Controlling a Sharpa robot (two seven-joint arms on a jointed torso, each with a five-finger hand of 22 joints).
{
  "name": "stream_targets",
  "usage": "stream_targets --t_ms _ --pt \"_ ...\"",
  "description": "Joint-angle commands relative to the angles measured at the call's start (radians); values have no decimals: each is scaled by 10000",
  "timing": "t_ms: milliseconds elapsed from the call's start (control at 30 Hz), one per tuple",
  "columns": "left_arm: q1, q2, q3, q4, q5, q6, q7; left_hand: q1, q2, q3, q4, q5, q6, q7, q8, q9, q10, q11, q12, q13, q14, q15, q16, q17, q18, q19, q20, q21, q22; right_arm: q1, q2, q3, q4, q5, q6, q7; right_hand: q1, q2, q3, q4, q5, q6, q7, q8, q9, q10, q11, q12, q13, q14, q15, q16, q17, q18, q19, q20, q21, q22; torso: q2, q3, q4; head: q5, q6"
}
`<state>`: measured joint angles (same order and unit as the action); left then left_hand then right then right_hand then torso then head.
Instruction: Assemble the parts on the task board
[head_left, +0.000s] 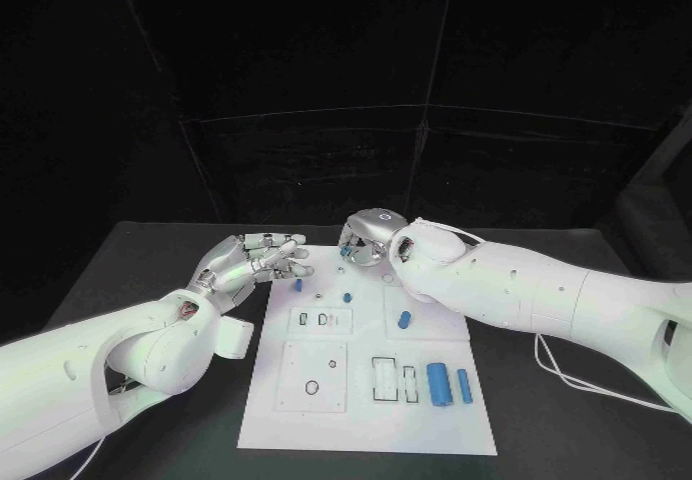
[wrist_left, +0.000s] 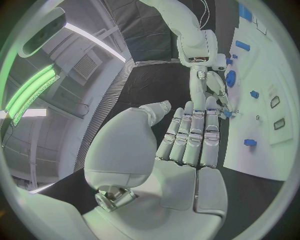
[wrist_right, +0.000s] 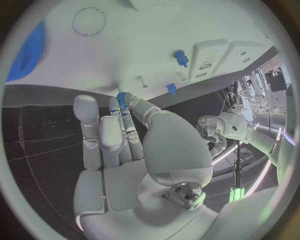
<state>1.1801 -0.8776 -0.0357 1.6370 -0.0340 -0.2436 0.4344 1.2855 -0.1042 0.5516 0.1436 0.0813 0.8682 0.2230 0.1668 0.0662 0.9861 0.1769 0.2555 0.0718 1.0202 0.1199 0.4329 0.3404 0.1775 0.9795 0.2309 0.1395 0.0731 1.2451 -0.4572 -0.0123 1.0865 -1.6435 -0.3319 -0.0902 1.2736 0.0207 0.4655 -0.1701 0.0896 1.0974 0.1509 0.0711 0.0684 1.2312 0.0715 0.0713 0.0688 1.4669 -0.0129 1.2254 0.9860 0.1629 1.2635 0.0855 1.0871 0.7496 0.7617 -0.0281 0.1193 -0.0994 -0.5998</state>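
Task board (head_left: 289, 420): head view, both hands sit at its far edge; right hand (head_left: 378, 238) nearer the small blue part (head_left: 348, 296), just ahead of its fingers. Left wrist view: left hand (wrist_left: 187, 145) fingers extended, holding nothing. Right wrist view: right hand fingertips (wrist_right: 123, 98) pinch a blue part (wrist_right: 120, 94) just off the board.

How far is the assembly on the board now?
Early stage. Two small blue parts already stand at the far end of the task board. The right hand pinches a small blue piece; the left hand holds nothing. Three blue cylinders lie loose, and several slots look empty.
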Motion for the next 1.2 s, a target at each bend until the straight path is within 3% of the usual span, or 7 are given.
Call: stream_targets --t_ms 33,200,467,600,900,1200 --pt "35 -6 9 42 -42 129 13 -130 6 -66 19 -39 -51 185 37 9 -84 -10 48 11 -59 -6 40 11 41 43 6 -37 -6 24 62 -2 -60 28 -51 -69 24 -80 79 32 49 93 -18 33 11 -63 50 -69 -11 203 9 33 -1 -163 -80 28 34 22 72 -34 59 -11 -6" --pt "50 -16 10 50 -42 131 1 -129 6 -67 18 -39 -51 185 38 9 -85 -10 48 11 -59 -6 40 11 41 43 6 -37 -6 40 73 -2 -74 -2 70 -121 21 -98 92 43 48 87 -14 28 10 -73 55 -70 -12 199 12 28 -15 -163 -86 31 39 24 100 -53 92 -27 -19" --pt "65 -31 10 46 -42 136 -7 -127 5 -70 14 -38 -52 183 39 9 -86 -11 49 11 -60 -7 41 12 41 44 6 -38 -6 53 -3 -2 -55 -317 202 -451 13 -133 105 57 41 85 -13 24 10 -81 58 -68 -11 199 16 43 2 -162 -96 35 47 28 109 -26 84 -16 -52" --pt "67 -36 10 40 -42 139 -8 -127 5 -70 14 -38 -52 183 39 9 -86 -11 49 11 -60 -7 41 12 41 44 6 -38 -6 55 -122 -2 77 -487 102 -564 11 -158 114 64 40 91 -16 25 12 -78 56 -63 -9 199 17 54 13 -165 -95 38 62 47 119 -24 89 -15 -40" --pt "68 -44 10 -2 -42 139 -18 -127 5 -70 14 -38 -52 183 39 9 -86 -11 49 11 -60 -7 41 12 41 44 6 -38 -6 55 -423 -2 507 -570 -654 -330 4 -257 169 101 124 100 -16 21 15 -86 58 -58 -6 203 19 107 67 -167 -103 44 114 98 134 -11 93 -4 -36" --pt "68 -39 10 -30 -42 152 -34 -117 4 -80 -2 -35 -55 179 42 10 -91 -15 55 12 -61 -10 46 14 43 47 6 -41 -6 55 -598 0 681 -418 -475 -321 -59 -357 188 180 128 96 -11 11 15 -107 68 -60 -7 197 29 125 71 -168 -128 54 137 111 145 -7 111 -8 -62"
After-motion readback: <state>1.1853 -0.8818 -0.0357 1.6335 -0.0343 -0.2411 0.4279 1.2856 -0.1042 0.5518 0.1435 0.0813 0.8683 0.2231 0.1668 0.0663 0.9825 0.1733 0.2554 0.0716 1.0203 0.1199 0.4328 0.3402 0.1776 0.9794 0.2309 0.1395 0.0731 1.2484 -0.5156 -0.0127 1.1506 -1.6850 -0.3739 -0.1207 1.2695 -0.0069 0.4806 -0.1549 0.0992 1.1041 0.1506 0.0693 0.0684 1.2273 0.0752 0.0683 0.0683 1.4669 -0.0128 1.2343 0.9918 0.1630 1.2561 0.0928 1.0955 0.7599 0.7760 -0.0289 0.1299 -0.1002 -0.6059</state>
